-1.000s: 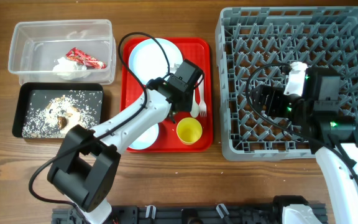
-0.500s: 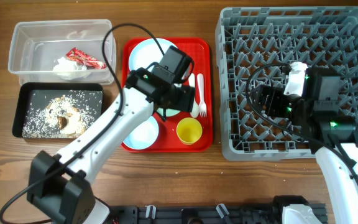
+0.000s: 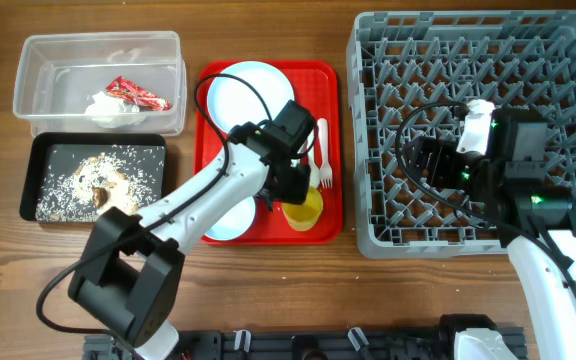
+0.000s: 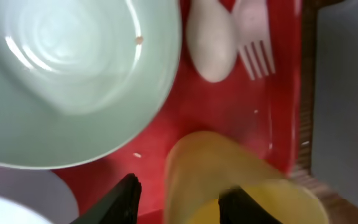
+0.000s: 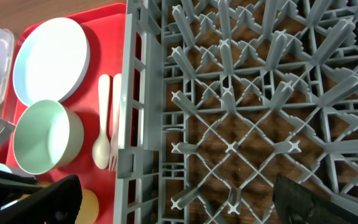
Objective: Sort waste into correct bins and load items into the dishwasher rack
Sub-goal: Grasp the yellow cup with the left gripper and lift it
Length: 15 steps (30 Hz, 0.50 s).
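My left gripper is low over the red tray, open, with its fingers astride the near wall of the small yellow cup, one finger outside and one over its mouth. The pale green bowl lies just behind it, with the white spoon and fork beside it. The light blue plate and light blue bowl also sit on the tray. My right gripper is wide open and empty above the grey dishwasher rack.
The red serving tray sits between the bins and the rack. The clear tub holds the red wrapper and white napkin. The black tray holds rice crumbs and brown lumps.
My left arm swung from over the green bowl toward the tray's front right and reached the yellow cup. The right arm has not moved.
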### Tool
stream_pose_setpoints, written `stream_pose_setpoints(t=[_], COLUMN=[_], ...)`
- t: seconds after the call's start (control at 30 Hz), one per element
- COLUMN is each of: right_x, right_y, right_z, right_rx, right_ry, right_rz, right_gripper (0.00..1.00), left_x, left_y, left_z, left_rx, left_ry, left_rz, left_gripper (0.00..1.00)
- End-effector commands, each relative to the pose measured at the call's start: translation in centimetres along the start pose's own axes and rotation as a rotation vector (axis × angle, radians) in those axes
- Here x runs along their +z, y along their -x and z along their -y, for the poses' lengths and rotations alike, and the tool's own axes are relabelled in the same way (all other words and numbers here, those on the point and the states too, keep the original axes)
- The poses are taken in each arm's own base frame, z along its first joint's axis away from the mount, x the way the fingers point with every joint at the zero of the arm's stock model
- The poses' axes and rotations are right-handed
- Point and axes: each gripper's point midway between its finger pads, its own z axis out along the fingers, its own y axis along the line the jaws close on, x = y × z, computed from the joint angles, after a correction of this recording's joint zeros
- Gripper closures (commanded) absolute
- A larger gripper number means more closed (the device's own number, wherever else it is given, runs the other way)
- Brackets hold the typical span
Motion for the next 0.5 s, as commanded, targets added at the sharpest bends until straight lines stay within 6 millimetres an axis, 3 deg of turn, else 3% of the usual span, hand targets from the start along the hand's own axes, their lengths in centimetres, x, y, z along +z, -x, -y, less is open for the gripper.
stream_pose_setpoints(t=[0.0,0.03,0.1,0.2,0.3,0.47], right_x=[-0.7,-0.7,-0.7,-0.7,-0.8,-1.6], right_y=[0.9,0.9,0.8,1.0,1.1,2.2], right_z=[0.0,0.0,0.0,-0.4,-2.7,-5.9], right_rx=[0.008,0.008,0.008,0.007,-0.004,0.036], right_ry=[-0.011,-0.012,-0.011,0.013,0.146,0.331], right_rz=[0.029,0.029,0.028,0.031,0.032,0.056], right_gripper=[0.0,0.0,0.0,0.0,0.0,0.01], left_x=[1.1,1.2,1.4,1.1,-0.3,-5.7], left_y=[-0.8,-0.9,-1.2,-1.0,-0.2,2.2], left_z=[1.6,1.8,2.3,2.4,2.9,3.2], left_rx=[0.003,0.009,0.018,-0.031,-0.065,-0.124], left_ry=[-0.025,-0.024,-0.025,-0.036,-0.129,-0.451], left_rz=[-0.027,-0.03,-0.036,-0.029,-0.027,-0.003], left_gripper=[0.64,0.69,0.96,0.96,0.96,0.96])
